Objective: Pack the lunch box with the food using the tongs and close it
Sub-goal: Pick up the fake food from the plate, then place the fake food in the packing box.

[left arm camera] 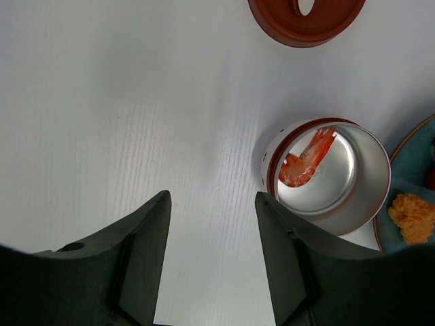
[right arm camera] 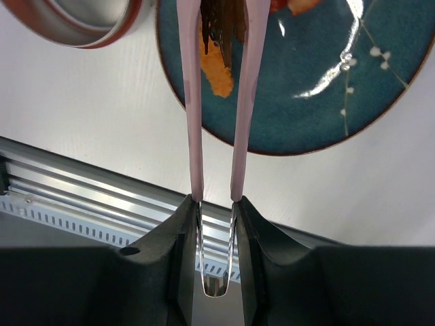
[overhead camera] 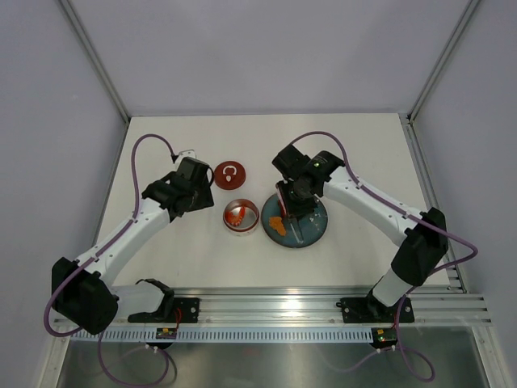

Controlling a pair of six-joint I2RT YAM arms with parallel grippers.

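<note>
Lunch box stands open on the table, just left of the teal plate, with one orange-red piece inside; its dark red lid lies apart, farther back. The right gripper pinches the tongs over the plate, a dark brown piece between their arms. The left gripper hovers beside the box, fingers spread and empty.

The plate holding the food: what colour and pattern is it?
Teal plate with a brown rim and faint white sprigs; right wrist view.
</note>
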